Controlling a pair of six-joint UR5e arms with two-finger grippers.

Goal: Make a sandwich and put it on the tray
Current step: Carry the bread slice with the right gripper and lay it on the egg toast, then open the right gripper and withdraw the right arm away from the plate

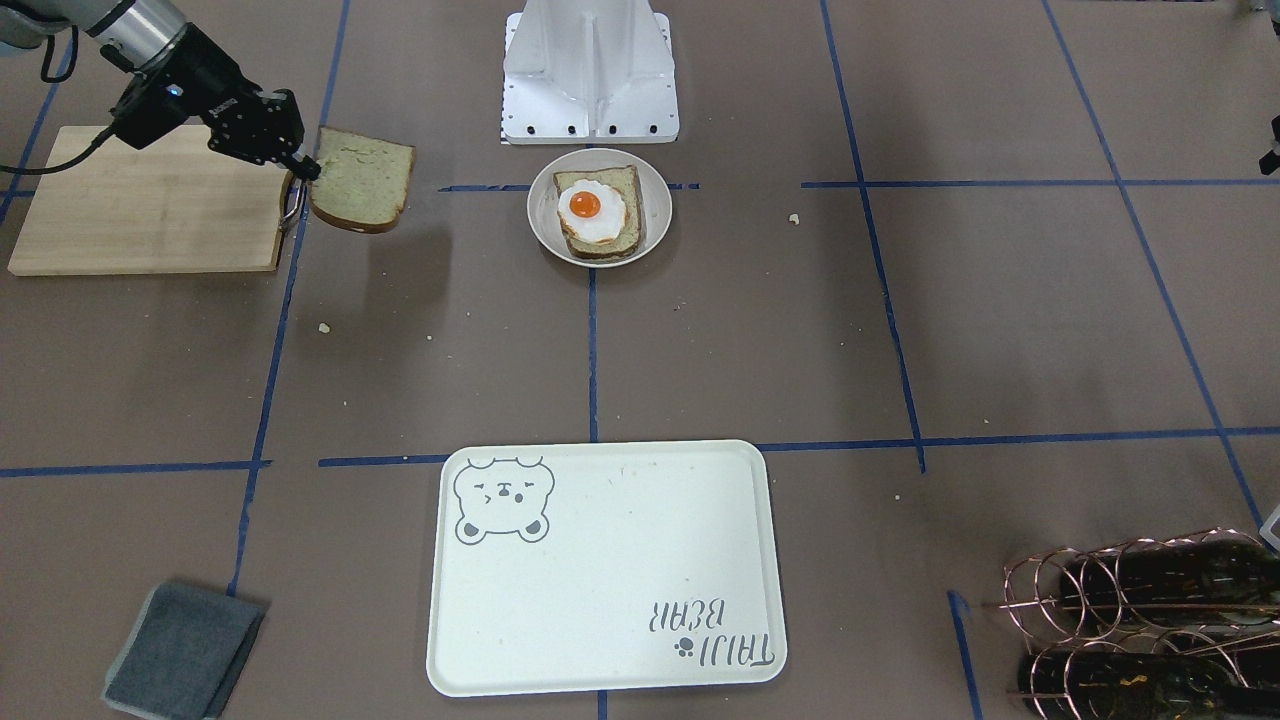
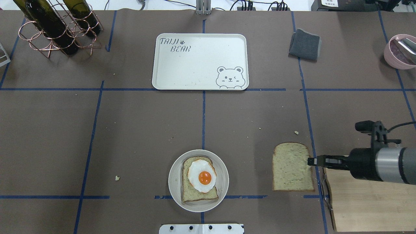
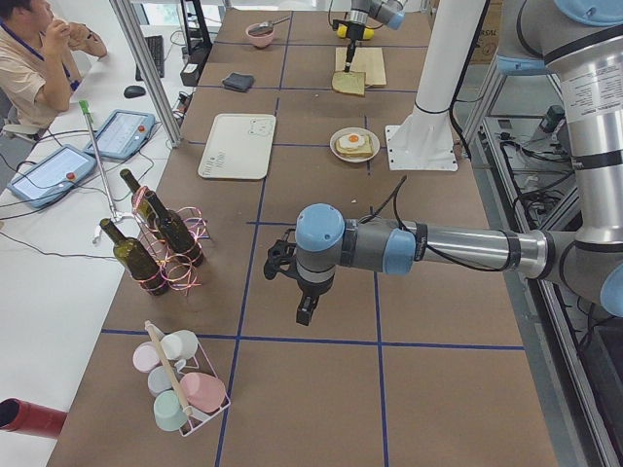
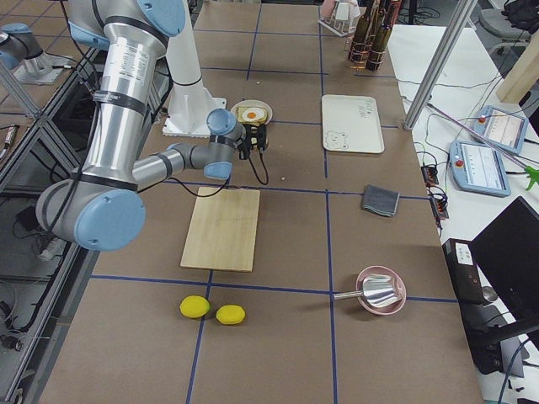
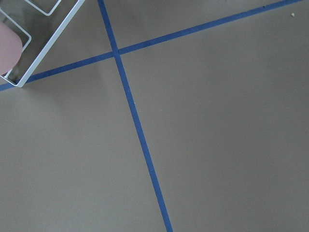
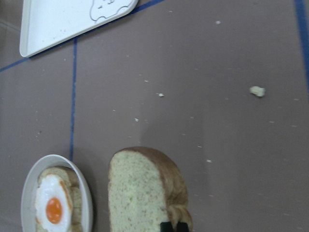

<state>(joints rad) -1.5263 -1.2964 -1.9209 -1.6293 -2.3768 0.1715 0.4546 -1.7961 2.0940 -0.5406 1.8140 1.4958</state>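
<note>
My right gripper (image 2: 313,161) is shut on the edge of a pale bread slice (image 2: 292,167) with a dark crust and holds it roughly flat, a little above the table, between the cutting board (image 2: 367,204) and the plate (image 2: 171,182). The slice also shows in the front view (image 1: 362,180) and the right wrist view (image 6: 137,188). On the plate lies a second slice (image 2: 188,191) with a fried egg (image 2: 202,175) on it. The cream tray (image 2: 195,61) with the bear drawing lies bare across the table. My left gripper (image 3: 305,311) hangs over bare table; whether it is open or shut I cannot tell.
A copper rack with wine bottles (image 2: 55,26) stands at the far left. A grey cloth (image 2: 305,44) and a pink bowl (image 2: 399,52) are at the far right. Two lemons (image 4: 210,310) lie beyond the board. A rack of cups (image 3: 180,379) stands near my left gripper.
</note>
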